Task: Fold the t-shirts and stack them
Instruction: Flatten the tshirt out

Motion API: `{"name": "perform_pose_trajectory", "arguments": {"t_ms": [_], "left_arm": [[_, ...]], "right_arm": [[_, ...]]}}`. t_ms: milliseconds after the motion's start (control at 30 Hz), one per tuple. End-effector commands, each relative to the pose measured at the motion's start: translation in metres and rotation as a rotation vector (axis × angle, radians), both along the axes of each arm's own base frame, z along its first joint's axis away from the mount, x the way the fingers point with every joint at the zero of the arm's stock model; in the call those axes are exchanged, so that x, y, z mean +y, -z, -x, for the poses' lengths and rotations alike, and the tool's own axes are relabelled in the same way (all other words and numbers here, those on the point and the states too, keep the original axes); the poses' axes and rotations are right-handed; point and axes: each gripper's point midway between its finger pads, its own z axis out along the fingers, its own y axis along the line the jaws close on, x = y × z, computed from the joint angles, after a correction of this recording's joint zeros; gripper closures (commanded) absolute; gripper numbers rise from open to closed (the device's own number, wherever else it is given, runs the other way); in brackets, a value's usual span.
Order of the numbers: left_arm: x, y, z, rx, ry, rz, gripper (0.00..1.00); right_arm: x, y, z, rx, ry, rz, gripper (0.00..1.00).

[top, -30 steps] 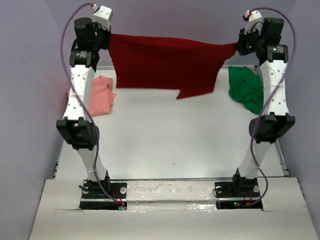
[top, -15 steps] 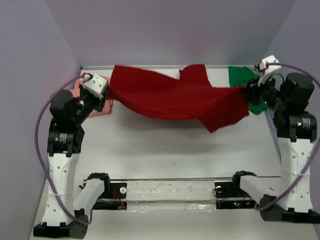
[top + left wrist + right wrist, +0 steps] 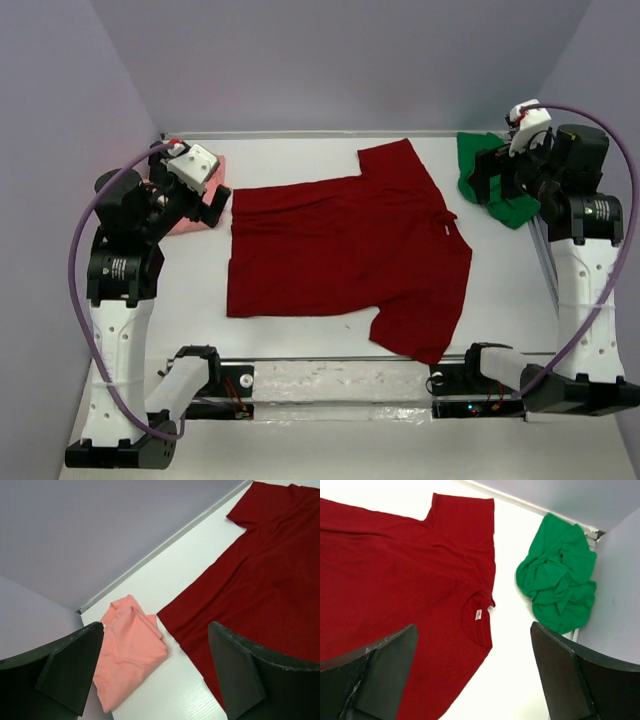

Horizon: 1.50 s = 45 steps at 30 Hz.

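The dark red t-shirt lies spread flat on the white table, collar toward the right, one sleeve at the back and one at the front. In the wrist views the same shirt lies below both grippers, untouched. My left gripper hovers open above the shirt's left hem, beside the folded salmon pink t-shirt. My right gripper hangs open over the table just right of the collar, near the crumpled bright green t-shirt.
A metal rail runs along the table's back edge under the lilac wall. Both arm bases sit on a strip at the near edge. The left arm hides part of the pink shirt. Side walls stand close to both arms.
Both grippers opened and let go of the red shirt. It dropped from hanging stretched between them to lying flat on the table. Both arms came down and pulled back toward the sides.
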Motion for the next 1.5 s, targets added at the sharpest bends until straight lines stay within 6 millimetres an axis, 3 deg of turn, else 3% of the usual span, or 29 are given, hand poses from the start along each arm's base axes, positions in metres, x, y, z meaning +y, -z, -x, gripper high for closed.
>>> {"name": "perform_pose_trajectory", "arguments": {"t_ms": [0,33,100,133,200,233,300,367,433,467,533,567,633,667,700,833,867,933,967,1033,1067,1133,1167,1367,1467], "left_arm": [[-0.005,0.002,-0.03,0.0,0.006,0.05,0.01],[-0.011,0.026,-0.035,0.055,0.036,0.063,0.01],[-0.016,0.051,-0.05,0.105,0.039,0.108,0.01],[-0.022,0.067,-0.052,0.146,0.067,0.124,0.01],[-0.027,0.105,-0.062,0.242,0.072,0.153,0.16],[-0.03,0.116,-0.062,0.277,0.086,0.166,0.24],[-0.034,0.134,-0.069,0.328,0.088,0.175,0.74],[-0.033,0.134,-0.08,0.331,0.054,0.161,1.0],[-0.033,0.15,-0.095,0.381,0.014,0.141,1.0],[-0.037,0.147,-0.102,0.374,0.0,0.129,1.0],[-0.042,0.163,-0.115,0.403,-0.034,0.118,1.0],[-0.048,0.163,-0.123,0.383,-0.064,0.103,1.0],[-0.056,0.18,-0.133,0.409,-0.082,0.072,1.0],[-0.056,0.18,-0.14,0.399,-0.119,0.05,1.0],[-0.068,0.195,-0.142,0.429,-0.11,0.022,1.0],[-0.081,0.216,-0.16,0.475,-0.143,-0.028,1.0],[-0.082,0.216,-0.166,0.464,-0.153,-0.029,1.0],[-0.079,0.235,-0.178,0.491,-0.187,-0.058,1.0],[-0.077,0.229,-0.188,0.476,-0.214,-0.067,1.0],[-0.072,0.248,-0.201,0.507,-0.258,-0.105,1.0],[-0.07,0.24,-0.211,0.485,-0.285,-0.106,1.0],[-0.067,0.254,-0.22,0.507,-0.323,-0.12,1.0],[-0.062,0.247,-0.228,0.484,-0.373,-0.12,1.0],[-0.047,0.262,-0.248,0.505,-0.439,-0.123,1.0],[-0.041,0.27,-0.253,0.529,-0.462,-0.127,1.0]], "right_arm": [[0.005,0.011,-0.028,0.011,-0.025,-0.03,0.1],[0.008,0.025,-0.032,0.043,-0.048,-0.041,0.21],[0.015,0.047,-0.038,0.104,-0.082,-0.07,0.43],[0.017,0.057,-0.04,0.128,-0.093,-0.078,0.68],[0.018,0.09,-0.043,0.205,-0.107,-0.086,0.86],[0.019,0.101,-0.045,0.227,-0.117,-0.084,1.0],[0.019,0.125,-0.048,0.279,-0.134,-0.079,1.0],[0.02,0.148,-0.056,0.341,-0.149,-0.081,1.0],[0.021,0.153,-0.066,0.358,-0.167,-0.085,1.0],[0.024,0.166,-0.073,0.397,-0.178,-0.087,1.0],[0.029,0.161,-0.087,0.388,-0.197,-0.086,1.0],[0.038,0.172,-0.095,0.42,-0.215,-0.084,1.0],[0.043,0.162,-0.111,0.399,-0.233,-0.085,1.0],[0.043,0.177,-0.119,0.449,-0.233,-0.095,1.0],[0.049,0.18,-0.125,0.462,-0.245,-0.1,1.0],[0.063,0.202,-0.15,0.531,-0.272,-0.094,1.0],[0.062,0.195,-0.162,0.51,-0.266,-0.087,1.0],[0.065,0.215,-0.172,0.554,-0.268,-0.082,1.0],[0.064,0.219,-0.176,0.567,-0.261,-0.079,1.0],[0.068,0.217,-0.189,0.553,-0.265,-0.07,1.0],[0.067,0.232,-0.192,0.589,-0.258,-0.072,1.0],[0.066,0.229,-0.206,0.572,-0.253,-0.063,1.0],[0.065,0.243,-0.207,0.609,-0.248,-0.063,1.0],[0.059,0.255,-0.229,0.596,-0.212,-0.036,1.0],[0.058,0.272,-0.232,0.627,-0.201,-0.035,1.0]]}}
